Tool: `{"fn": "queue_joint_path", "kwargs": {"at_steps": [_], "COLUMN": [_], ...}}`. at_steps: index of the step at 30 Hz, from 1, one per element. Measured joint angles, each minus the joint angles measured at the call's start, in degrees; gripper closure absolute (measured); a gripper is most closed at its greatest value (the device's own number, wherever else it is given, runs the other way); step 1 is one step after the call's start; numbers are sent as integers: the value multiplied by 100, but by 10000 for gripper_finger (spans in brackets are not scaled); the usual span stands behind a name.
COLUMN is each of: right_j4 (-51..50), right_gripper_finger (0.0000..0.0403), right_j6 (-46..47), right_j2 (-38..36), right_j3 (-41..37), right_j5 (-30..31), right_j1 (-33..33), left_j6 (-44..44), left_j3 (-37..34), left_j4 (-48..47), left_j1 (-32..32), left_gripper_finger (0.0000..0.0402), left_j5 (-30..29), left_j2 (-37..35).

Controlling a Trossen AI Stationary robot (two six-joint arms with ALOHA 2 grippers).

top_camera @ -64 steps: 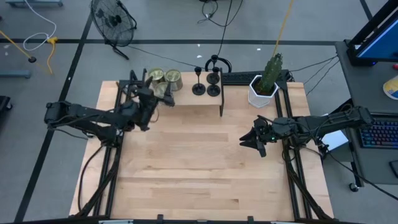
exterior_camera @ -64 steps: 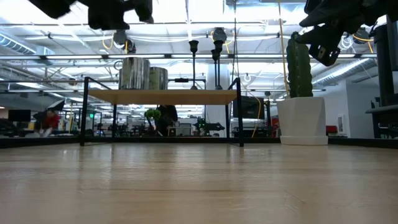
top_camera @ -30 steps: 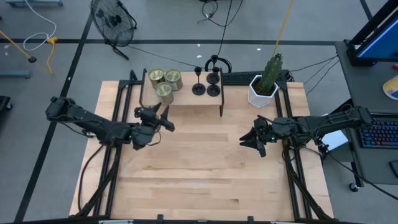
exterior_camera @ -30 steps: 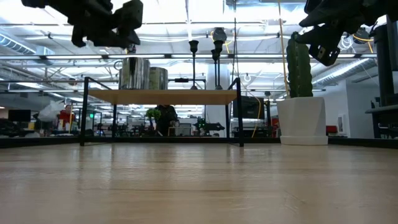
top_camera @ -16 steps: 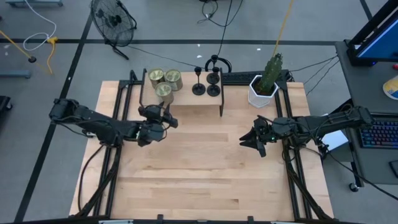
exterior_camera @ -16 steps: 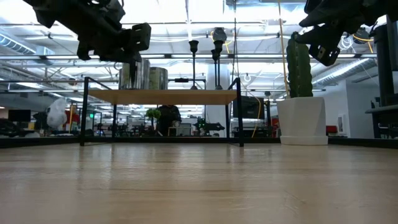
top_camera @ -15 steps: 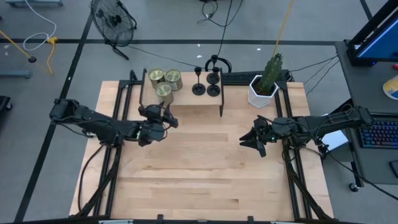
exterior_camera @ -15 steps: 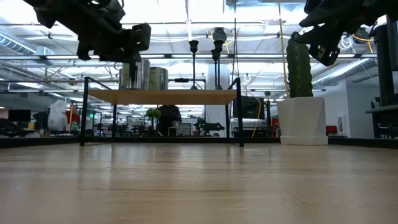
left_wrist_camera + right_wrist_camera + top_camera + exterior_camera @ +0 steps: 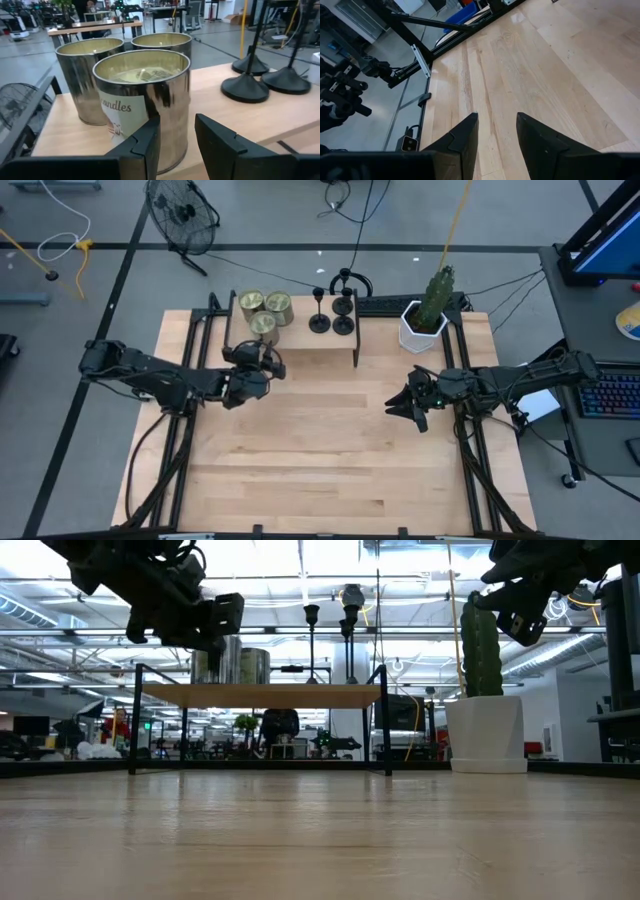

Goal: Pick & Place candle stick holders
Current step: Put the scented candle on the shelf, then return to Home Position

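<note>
The left gripper (image 9: 177,137) hovers part-open and empty just before the nearest candle tin (image 9: 142,100), the candlestick holders (image 9: 245,82) off beside it.

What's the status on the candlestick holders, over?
Left gripper open, empty, facing nearest candle tin on the shelf. Right gripper open, empty, hovering over table's right side. Candlestick holders untouched on the shelf, beside the tins.
</note>
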Motion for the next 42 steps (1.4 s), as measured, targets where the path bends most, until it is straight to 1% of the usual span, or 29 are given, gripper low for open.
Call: {"fn": "queue_joint_path", "kwargs": {"at_steps": [4,7,12,15,17,23,27,35,37,39,42], "right_j4": [-1,1,1,1,1,5,5,29,29,29,29], "right_gripper_finger": [277,277,277,277,277,277,277,277,277,277,277], "right_j6": [2,2,2,115,189,272,259,298,297,297,293], "right_j2": [0,0,0,0,0,-2,-2,0,0,-2,-2], "right_j3": [0,0,0,0,0,0,1,2,2,1,2], "right_j5": [-2,-2,-2,-2,-12,-20,-21,-21,-24,-23,-24], "right_j1": [0,0,0,0,0,0,0,0,0,0,0], "left_j6": [13,-126,-130,175,458,1188,1150,421,261,45,-184], "left_j3": [0,0,0,0,14,87,87,87,87,87,87], "left_j4": [-127,-224,-123,285,593,612,206,-936,-1207,-1400,-1626], "left_j1": [116,199,170,-9,-237,-993,-1421,-1906,-1952,-1961,-1961], "left_gripper_finger": [273,273,273,273,273,273,273,273,275,285,318], "left_j5": [19,203,240,202,172,-39,-95,7,294,670,1072], "left_j2": [0,0,-1,-166,-372,-1101,-1571,-2191,-2295,-2385,-2451]}}
